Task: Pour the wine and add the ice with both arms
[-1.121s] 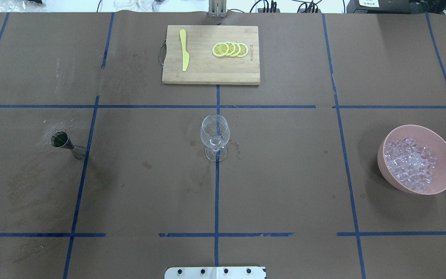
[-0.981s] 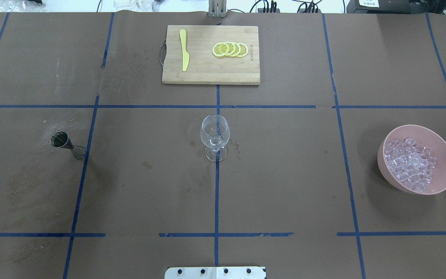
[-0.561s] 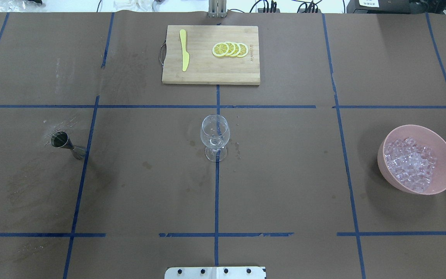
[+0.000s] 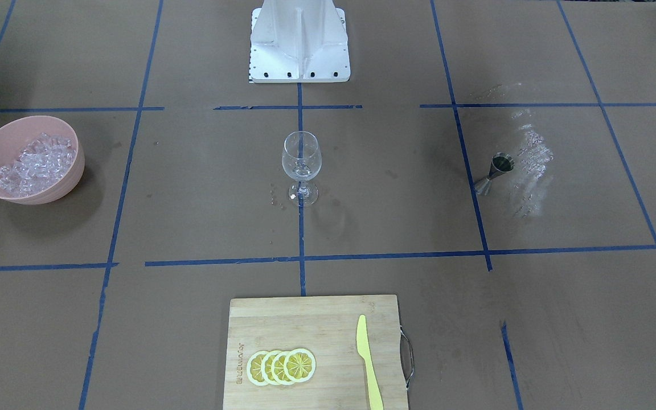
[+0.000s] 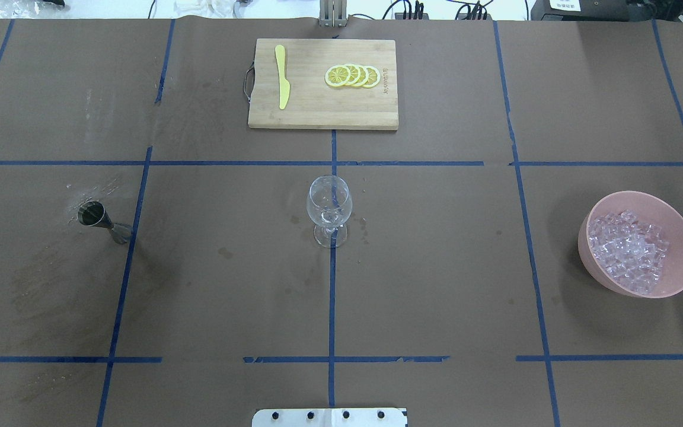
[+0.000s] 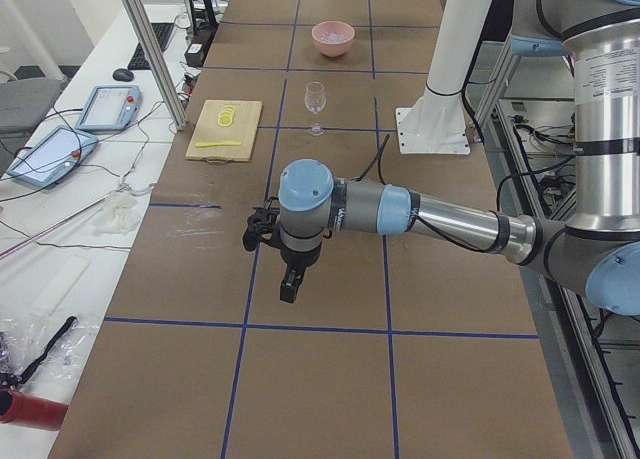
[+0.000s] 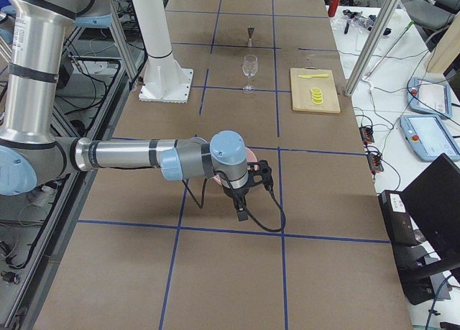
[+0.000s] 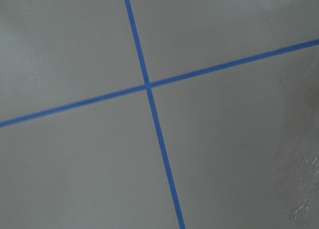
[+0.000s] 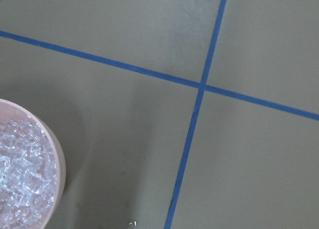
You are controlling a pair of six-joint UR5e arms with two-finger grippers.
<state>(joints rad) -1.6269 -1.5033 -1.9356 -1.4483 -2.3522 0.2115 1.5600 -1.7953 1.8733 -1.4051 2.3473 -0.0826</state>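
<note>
An empty-looking wine glass (image 5: 329, 204) stands upright at the table's centre, on a blue tape line. A small metal jigger (image 5: 101, 218) stands far to its left. No wine shows in any view. A pink bowl (image 5: 682, 237) at the right holds a heap of ice (image 5: 629, 249). The ice (image 9: 22, 174) also shows in the right wrist view's lower left corner. My left gripper (image 6: 262, 229) hangs over bare table near the left end. My right gripper (image 7: 262, 177) hovers next to the bowl. Whether either is open or shut, I cannot tell.
A wooden cutting board (image 5: 318, 112) at the far side carries lemon slices (image 5: 352, 76) and a yellow knife (image 5: 282, 77). The white pedestal (image 4: 299, 40) stands at the robot's edge. Whitish smears (image 4: 530, 154) mark the paper by the jigger.
</note>
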